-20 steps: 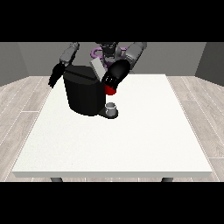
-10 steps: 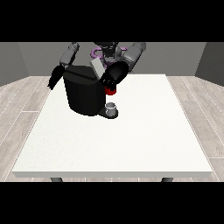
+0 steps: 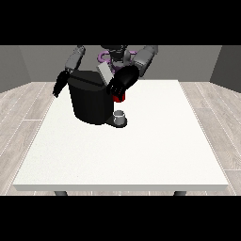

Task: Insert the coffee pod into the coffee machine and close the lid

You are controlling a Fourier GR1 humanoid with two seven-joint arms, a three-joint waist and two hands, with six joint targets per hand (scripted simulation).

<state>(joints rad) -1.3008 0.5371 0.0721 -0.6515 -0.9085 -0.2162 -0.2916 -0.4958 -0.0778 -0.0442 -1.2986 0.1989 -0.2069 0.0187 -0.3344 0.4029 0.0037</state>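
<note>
1. Two black hands show in the upper part of the frame, one on each side of the big black coffee machine (image 3: pixel 92 101).
2. The coffee machine stands on the white table (image 3: pixel 141 155), in the upper left part of the table top.
3. The hand at the view's right (image 3: pixel 122 81) is at the upper right of the machine, just above a red thing at the machine (image 3: pixel 119 97). Its fingers look bent, but I cannot tell if they hold anything.
4. The hand at the view's left (image 3: pixel 60 84) hangs by the machine's left side, near the table's far left corner. Its fingers point down and look fairly straight, and it holds nothing.
5. A grey flap, the lid (image 3: pixel 104 73), sticks up tilted at the top of the machine, between the two arms.
6. A small grey thing (image 3: pixel 120 115) sits on the dark base at the machine's lower right, right under the red thing. It is a cup.
</note>
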